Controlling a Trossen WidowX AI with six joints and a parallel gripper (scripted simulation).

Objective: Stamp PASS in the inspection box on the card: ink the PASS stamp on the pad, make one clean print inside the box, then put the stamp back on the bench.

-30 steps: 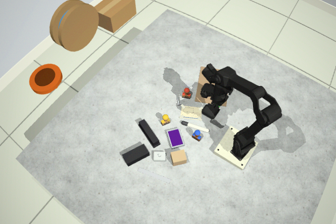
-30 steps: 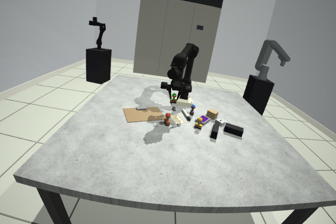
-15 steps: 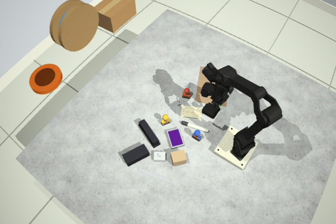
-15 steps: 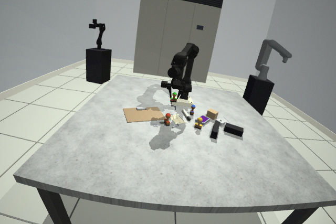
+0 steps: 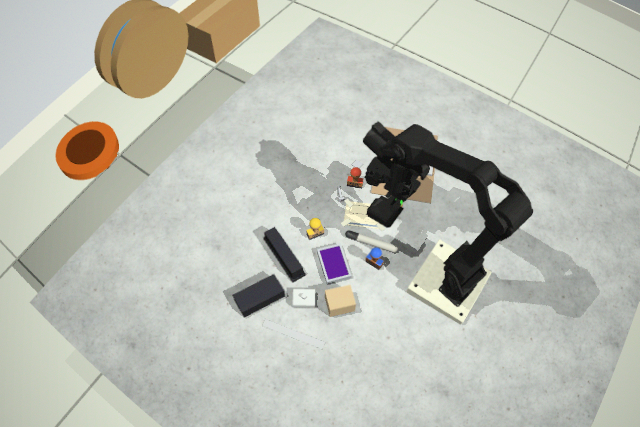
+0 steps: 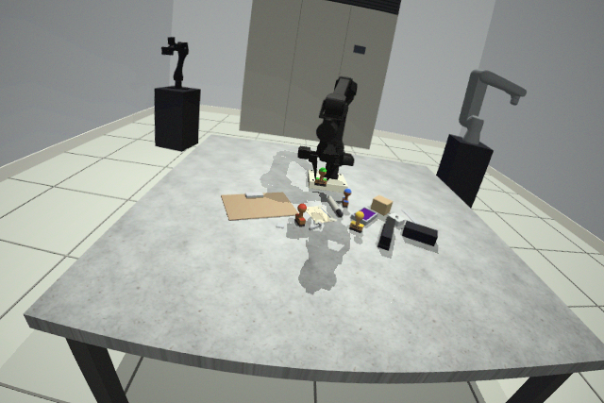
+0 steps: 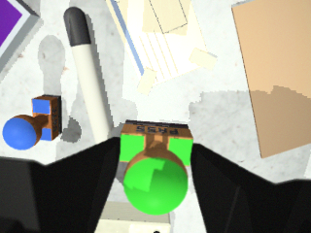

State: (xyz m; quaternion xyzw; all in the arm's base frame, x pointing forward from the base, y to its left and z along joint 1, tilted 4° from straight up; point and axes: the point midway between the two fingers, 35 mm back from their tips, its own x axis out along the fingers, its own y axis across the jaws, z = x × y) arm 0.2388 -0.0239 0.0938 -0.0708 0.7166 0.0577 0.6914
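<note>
My gripper (image 7: 155,148) is shut on the PASS stamp (image 7: 155,186) (image 6: 322,171) (image 5: 401,202), which has a green knob, green patches and a wooden body. It holds the stamp above the bench, between the card and the arm's base. The cream card (image 5: 356,211) (image 6: 318,214) (image 7: 151,54) lies taped down ahead of the stamp. Part of its outlined box (image 7: 165,33) shows at the top of the wrist view; the rest is cut off. The purple ink pad (image 5: 334,262) (image 6: 365,214) (image 7: 7,16) lies in its grey tray. The stamp's underside is hidden.
A marker (image 5: 372,241) (image 7: 89,83) lies between card and blue stamp (image 5: 375,258) (image 7: 20,132). Red stamp (image 5: 355,177) and yellow stamp (image 5: 315,227) stand near the card. A brown clipboard (image 6: 258,208) (image 7: 277,73) lies beside it. Black blocks and a tan block (image 5: 340,300) lie past the pad.
</note>
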